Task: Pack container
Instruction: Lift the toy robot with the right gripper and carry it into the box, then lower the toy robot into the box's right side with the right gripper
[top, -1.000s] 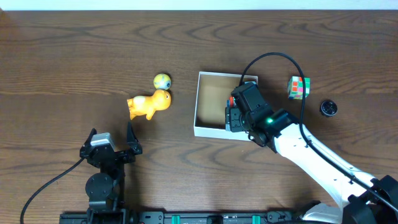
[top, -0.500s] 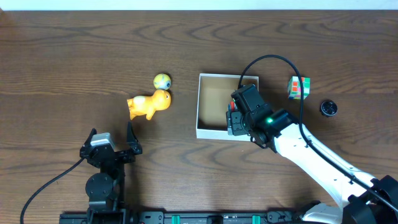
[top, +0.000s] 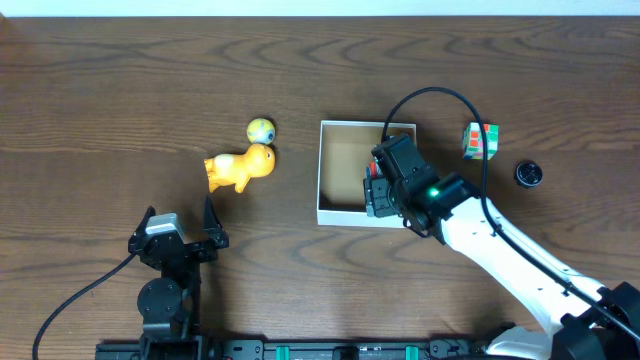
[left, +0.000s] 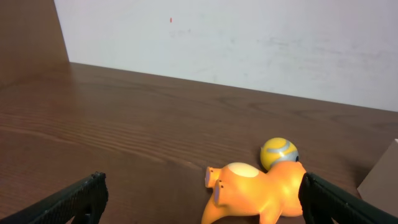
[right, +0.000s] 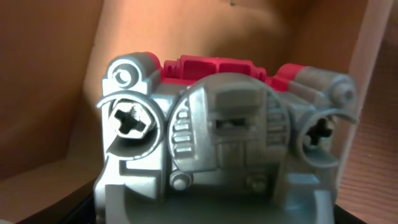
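The container (top: 340, 160), a shallow white-walled box with a brown floor, sits at the table's middle. My right gripper (top: 378, 192) hangs over its front right corner, shut on a grey and red toy (right: 224, 143). The toy fills the right wrist view, with the container's brown floor (right: 56, 74) behind it. My left gripper (top: 180, 228) is open and empty near the front left. An orange animal toy (top: 240, 168) lies on its side beyond it. The left wrist view shows the toy (left: 267, 190) between the open fingers (left: 202, 190), further off.
A small yellow and blue ball (top: 260, 129) touches the orange toy's far side and shows in the left wrist view (left: 279, 152). A colourful puzzle cube (top: 480, 140) and a small black round object (top: 528, 173) lie right of the container. The right arm's cable arcs over the container.
The container has shifted slightly to the right, and my right gripper with the toy has moved a little with it. The left arm has not moved.
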